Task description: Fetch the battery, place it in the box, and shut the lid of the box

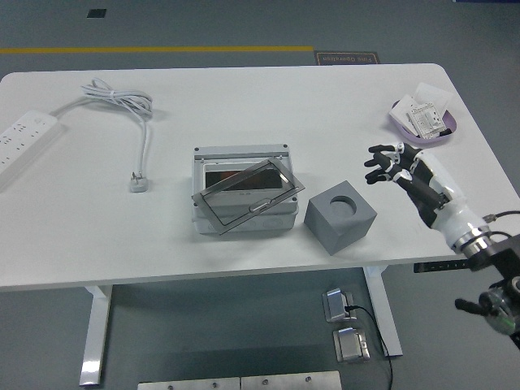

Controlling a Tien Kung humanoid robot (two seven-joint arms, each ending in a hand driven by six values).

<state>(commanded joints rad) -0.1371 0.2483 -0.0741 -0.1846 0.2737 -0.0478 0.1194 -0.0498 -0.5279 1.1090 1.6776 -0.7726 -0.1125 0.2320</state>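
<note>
Right hand (404, 169) empty beside grey box (242, 191), lid (248, 193) askew

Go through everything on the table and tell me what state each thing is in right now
Box: lid lying loose and askew on top, not closed.
Grey block: upright, round hole on top, nothing in it.
Power strip: plug lying loose on the table.
Purple tray: holds a white packet.
Right hand: fingers partly curled, holding nothing.

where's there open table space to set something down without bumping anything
Bare: the stretch between the white plug and the grey box, and the far strip behind the box. Crowded: the right side, with the grey cube, right hand and purple tray.
</note>
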